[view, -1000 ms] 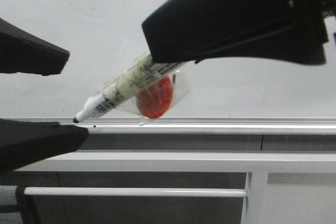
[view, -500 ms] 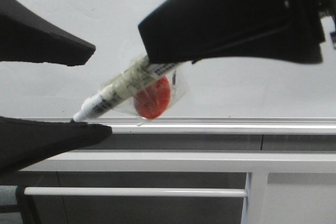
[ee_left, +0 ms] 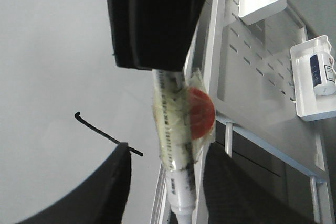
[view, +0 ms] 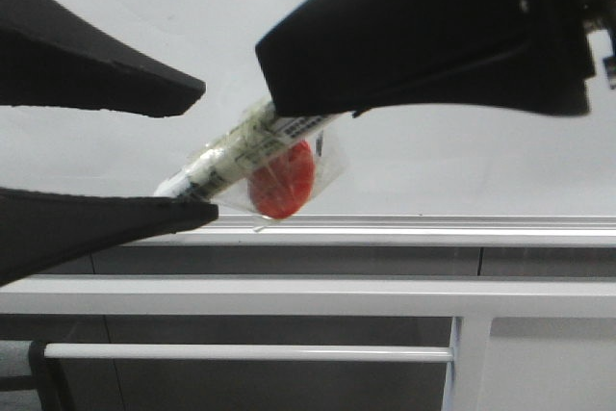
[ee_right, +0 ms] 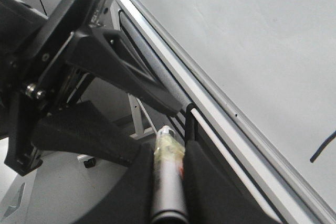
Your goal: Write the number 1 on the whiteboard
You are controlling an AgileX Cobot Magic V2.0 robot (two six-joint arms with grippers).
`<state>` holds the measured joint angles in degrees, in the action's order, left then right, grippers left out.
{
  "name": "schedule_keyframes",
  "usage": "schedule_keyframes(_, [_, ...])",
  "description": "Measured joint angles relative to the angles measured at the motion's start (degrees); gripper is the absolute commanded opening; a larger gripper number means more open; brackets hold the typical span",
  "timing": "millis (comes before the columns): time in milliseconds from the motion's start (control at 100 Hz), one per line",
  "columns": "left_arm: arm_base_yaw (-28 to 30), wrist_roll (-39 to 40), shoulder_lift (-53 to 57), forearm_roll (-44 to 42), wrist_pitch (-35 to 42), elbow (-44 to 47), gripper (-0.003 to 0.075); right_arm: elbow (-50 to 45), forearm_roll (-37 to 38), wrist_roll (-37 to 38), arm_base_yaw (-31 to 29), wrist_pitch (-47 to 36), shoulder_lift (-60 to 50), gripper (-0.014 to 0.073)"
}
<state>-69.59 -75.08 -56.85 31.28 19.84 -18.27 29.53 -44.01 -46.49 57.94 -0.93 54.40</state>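
Number 1 [ee_left: 107,136] already stands on the whiteboard [ee_left: 52,51]; right hand [ee_right: 167,182] grips the marker [view: 241,156]; left hand [view: 188,156], fingers spread, closes around its tip; likely handover left.

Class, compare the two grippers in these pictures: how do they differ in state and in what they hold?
The right gripper is shut on the marker; the left gripper is open and holds nothing. The right gripper grips the marker's barrel; the left gripper's fingers bracket its tip end, apart from it. Both are black and sit near the whiteboard.
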Motion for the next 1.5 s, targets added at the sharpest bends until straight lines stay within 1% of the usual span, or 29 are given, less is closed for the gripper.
schedule_keyframes(160, [0.0, 0.0, -0.57, -0.13, 1.16, 0.0, 0.0269, 0.0, 0.0, 0.0, 0.0, 0.13, 0.0, -0.0053])
schedule_keyframes(410, [0.0, 0.0, -4.9, -0.13, 2.58, 0.0, 0.0258, 0.0, 0.0, 0.0, 0.0, 0.38, 0.0, -0.0053])
schedule_keyframes(560, [0.0, -0.02, -5.78, 2.74, 6.54, 0.0, 0.0258, 0.14, 0.0, 0.0, 0.0, 0.41, 0.0, -0.0053])
schedule_keyframes(690, [0.0, -0.02, -5.78, 5.17, 9.43, 0.0, 0.0258, 0.4, 0.0, -0.12, 0.0, -1.12, 0.0, -0.0053])
schedule_keyframes(1070, [0.0, -0.02, -5.78, 6.01, 9.89, 0.0, 0.0256, 0.4, 0.0, -0.12, 0.0, -1.77, 0.0, -0.0053])
schedule_keyframes(1140, [0.0, -0.02, -5.78, 6.01, 9.99, 0.0, 0.022, 0.4, 0.0, -0.12, 0.0, -1.88, 0.0, -0.0053])
schedule_keyframes(1260, [0.0, -0.02, -5.78, 6.01, 10.01, 0.0, 0.0081, 0.4, 0.0, -0.12, 0.0, -2.58, 0.0, -0.0053])
schedule_keyframes(1360, [0.0, -0.02, -5.78, 5.91, 10.01, 0.0, -0.0016, 0.4, 0.0, -0.12, 0.0, -3.24, 0.1, -0.0053])
schedule_keyframes(1500, [0.0, -0.02, -5.78, 5.91, 10.01, 0.0, -0.002, 0.4, 0.0, -0.02, 0.0, -4.07, 0.96, -0.0053])
